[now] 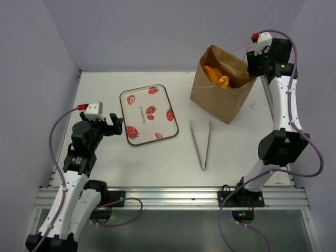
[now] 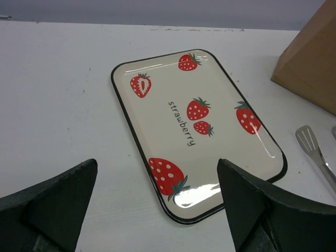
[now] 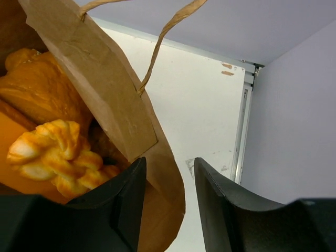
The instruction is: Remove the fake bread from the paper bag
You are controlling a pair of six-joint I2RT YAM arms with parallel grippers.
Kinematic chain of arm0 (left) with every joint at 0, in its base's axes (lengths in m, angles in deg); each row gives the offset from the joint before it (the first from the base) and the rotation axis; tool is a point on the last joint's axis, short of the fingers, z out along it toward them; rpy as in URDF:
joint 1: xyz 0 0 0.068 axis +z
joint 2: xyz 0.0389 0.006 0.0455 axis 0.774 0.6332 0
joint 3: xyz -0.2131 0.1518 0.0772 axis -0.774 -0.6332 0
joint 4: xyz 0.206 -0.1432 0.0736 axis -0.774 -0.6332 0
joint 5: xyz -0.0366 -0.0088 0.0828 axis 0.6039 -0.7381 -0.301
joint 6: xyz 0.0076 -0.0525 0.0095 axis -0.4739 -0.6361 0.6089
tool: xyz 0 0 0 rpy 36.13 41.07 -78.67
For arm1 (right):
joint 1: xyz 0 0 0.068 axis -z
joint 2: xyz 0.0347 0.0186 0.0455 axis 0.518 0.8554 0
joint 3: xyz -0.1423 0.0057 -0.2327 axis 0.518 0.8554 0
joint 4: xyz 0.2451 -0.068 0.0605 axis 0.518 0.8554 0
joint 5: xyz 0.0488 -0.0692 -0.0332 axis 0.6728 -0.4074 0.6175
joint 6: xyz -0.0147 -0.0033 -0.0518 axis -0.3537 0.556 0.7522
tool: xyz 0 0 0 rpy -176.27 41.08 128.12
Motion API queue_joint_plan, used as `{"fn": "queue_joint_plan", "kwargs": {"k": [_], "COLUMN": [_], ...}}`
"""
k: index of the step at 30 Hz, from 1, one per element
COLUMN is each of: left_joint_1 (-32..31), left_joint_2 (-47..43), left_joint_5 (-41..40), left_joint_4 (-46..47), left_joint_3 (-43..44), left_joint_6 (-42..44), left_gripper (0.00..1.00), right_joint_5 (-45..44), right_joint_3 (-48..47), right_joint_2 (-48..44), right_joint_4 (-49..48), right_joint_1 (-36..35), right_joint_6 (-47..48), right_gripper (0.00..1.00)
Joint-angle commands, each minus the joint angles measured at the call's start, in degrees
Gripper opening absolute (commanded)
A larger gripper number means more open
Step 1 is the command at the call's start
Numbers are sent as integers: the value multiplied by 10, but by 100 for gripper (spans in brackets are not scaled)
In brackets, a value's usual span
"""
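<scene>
The brown paper bag (image 1: 220,92) stands open at the back right of the table. Glossy orange fake bread (image 1: 216,76) fills its mouth. In the right wrist view a braided loaf (image 3: 58,152) and a croissant-like piece lie inside the bag (image 3: 100,79), under a twisted handle (image 3: 157,47). My right gripper (image 1: 253,63) hovers at the bag's right rim. It is open, and its jaws (image 3: 169,165) straddle the bag's wall, one finger inside and one outside. My left gripper (image 1: 116,126) is open and empty, well above the table beside the tray's near left corner (image 2: 157,168).
A white strawberry tray (image 1: 176,118) lies in the middle left and shows bare in the left wrist view (image 2: 157,121). Silver tongs (image 1: 202,144) lie between tray and bag, their tip at the left wrist view's right edge (image 2: 315,152). Purple walls enclose the table.
</scene>
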Motion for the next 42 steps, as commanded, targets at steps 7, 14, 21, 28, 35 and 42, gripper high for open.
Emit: {"fn": "queue_joint_plan", "kwargs": {"k": [7, 14, 21, 28, 35, 42], "left_joint_1": [-4, -5, -5, -5, -6, -6], "left_joint_2": [-6, -6, -8, -6, -6, -3], "left_joint_5": [10, 11, 10, 10, 11, 12], "left_joint_4": [26, 26, 25, 25, 24, 25], "left_joint_3": [0, 0, 0, 0, 0, 0], "left_joint_6": [15, 15, 15, 16, 15, 15], "left_gripper": [100, 100, 100, 100, 100, 100], "right_joint_5": [3, -8, -8, -9, 28, 13], "right_joint_3": [-51, -103, -169, -156, -136, -195], "right_joint_2": [3, 45, 94, 85, 33, 22], "right_joint_4": [76, 128, 188, 178, 113, 61], "right_joint_1": [2, 2, 2, 1, 1, 2], "right_joint_6": [9, 4, -13, -11, -34, -50], "right_gripper": [43, 39, 34, 13, 0, 0]}}
